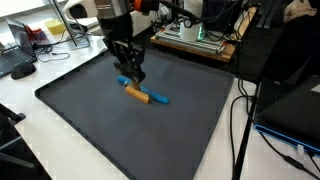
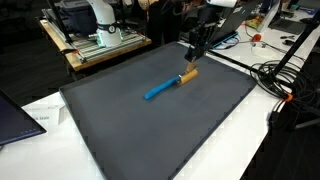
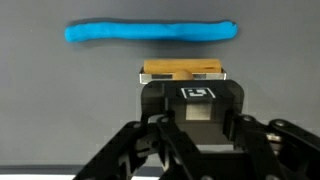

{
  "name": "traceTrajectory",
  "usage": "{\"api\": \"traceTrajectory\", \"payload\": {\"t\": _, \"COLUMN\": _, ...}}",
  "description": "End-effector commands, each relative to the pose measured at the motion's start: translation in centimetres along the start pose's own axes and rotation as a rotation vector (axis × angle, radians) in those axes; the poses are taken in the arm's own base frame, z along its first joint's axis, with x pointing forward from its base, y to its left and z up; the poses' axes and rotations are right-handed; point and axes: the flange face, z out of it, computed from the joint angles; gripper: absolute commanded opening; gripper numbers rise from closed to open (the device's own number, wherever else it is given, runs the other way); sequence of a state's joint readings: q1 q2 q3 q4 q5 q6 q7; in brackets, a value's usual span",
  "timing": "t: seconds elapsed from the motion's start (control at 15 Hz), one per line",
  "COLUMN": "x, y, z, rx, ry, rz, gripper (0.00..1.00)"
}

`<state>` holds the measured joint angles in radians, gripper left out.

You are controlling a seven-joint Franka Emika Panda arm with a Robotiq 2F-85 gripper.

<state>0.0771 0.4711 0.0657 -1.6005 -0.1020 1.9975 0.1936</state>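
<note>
A small orange-brown wooden roller is held over a dark grey mat (image 1: 90, 120) beside a long blue strip of modelling clay. Both show in both exterior views, the roller (image 2: 187, 75) beside the strip (image 2: 160, 88). My gripper (image 1: 133, 75) holds the roller, also seen from the far side (image 2: 192, 62). Its fingers look partly open with the roller between them. In the wrist view the roller shows at my fingertips (image 3: 190, 88), with the strip (image 3: 150, 32) beyond it.
The mat (image 2: 200, 130) covers most of a white table (image 1: 30, 125). An open metal frame with electronics (image 2: 100, 40) stands behind it. Cables (image 2: 285, 85) trail off one side. A keyboard and mouse (image 1: 18, 66) lie past a mat corner.
</note>
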Motion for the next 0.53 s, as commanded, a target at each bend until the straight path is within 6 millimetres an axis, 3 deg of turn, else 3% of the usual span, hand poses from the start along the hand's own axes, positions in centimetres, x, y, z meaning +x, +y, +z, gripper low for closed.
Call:
{"api": "traceTrajectory", "payload": {"t": 0.0, "x": -1.9, "y": 2.6, "z": -1.0, "rx": 0.086, "ry": 0.016, "rz": 0.003, "gripper": 0.22}}
{"api": "traceTrajectory", "payload": {"t": 0.27, "x": -2.6, "y": 4.4, "z": -1.3, "rx": 0.148, "ry": 0.062, "rz": 0.007, "gripper": 0.22}}
{"api": "traceTrajectory", "payload": {"t": 0.33, "x": -1.1, "y": 3.8, "z": -0.3, "rx": 0.109, "ry": 0.034, "rz": 0.011, "gripper": 0.47}}
{"api": "traceTrajectory", "payload": {"t": 0.47, "x": -1.5, "y": 4.2, "z": -0.5, "rx": 0.118, "ry": 0.041, "rz": 0.013, "gripper": 0.47}}
